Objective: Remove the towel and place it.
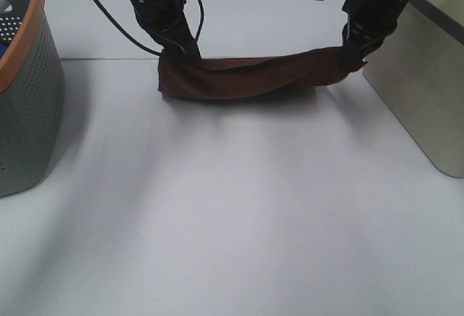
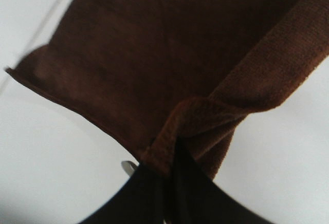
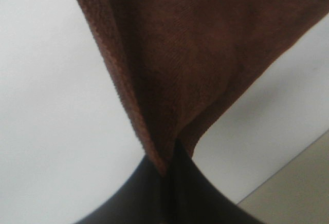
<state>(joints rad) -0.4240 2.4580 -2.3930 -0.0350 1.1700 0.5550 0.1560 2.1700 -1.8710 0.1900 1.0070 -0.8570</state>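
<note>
The towel is a dark reddish-brown cloth, bunched into a long sagging band strung between the left hand and the right hand, each clenched on one end of it. From the high camera its lower folds hang close over the table; whether they touch it is unclear. Only the wrist cameras show the soft nap and stitched hem, gathered to a pinch at each hand's tips. Only the high view shows the whole span, with a grey basket well beyond the left hand and a beige box just outside the right hand.
</note>
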